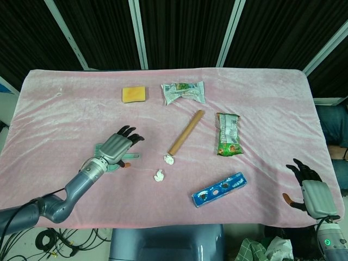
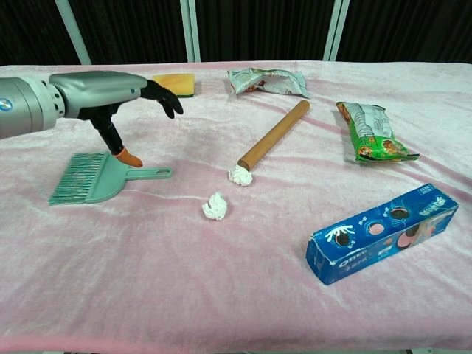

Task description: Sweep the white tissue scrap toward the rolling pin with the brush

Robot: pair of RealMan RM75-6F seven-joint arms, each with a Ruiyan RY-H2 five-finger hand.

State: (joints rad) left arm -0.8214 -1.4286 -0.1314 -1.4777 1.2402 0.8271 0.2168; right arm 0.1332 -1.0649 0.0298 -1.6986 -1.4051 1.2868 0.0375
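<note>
Partly hidden in the head view beneath the left hand (image 1: 116, 147): the green brush (image 1: 128, 158). Covered in the chest view behind that hand: one corner of the yellow sponge (image 2: 179, 84). Unreadably small: print on the green snack bag (image 1: 228, 134).
</note>
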